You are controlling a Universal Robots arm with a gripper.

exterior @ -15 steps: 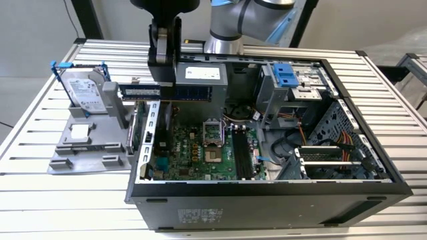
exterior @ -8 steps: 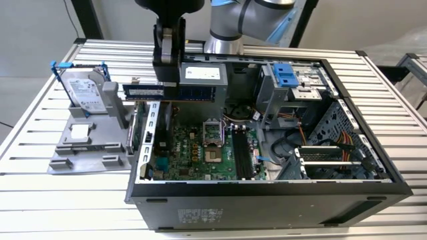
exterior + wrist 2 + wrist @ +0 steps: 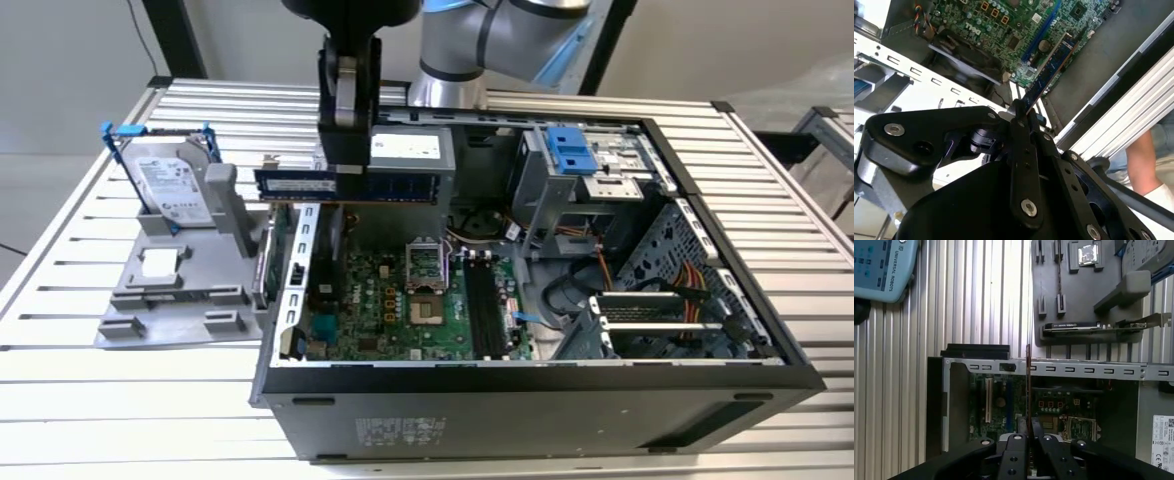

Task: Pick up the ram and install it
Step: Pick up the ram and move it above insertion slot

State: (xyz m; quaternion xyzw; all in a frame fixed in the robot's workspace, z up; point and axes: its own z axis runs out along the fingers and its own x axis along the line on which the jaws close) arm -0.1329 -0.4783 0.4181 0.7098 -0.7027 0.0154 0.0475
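Gripper [image 3: 344,152] pinches ram [image 3: 390,187] above open case [image 3: 534,410] on slatted metal table [image 3: 94,425].

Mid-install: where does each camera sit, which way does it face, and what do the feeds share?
Exterior view: off the arm, high, looking down into the open case; arm and gripper show, holding the ram.
First wrist view: on the wrist, looking past the jaws at the case wall and fixture.
Second wrist view: on the wrist, along the jaws toward the motherboard.
Shared: all show the ram gripped.
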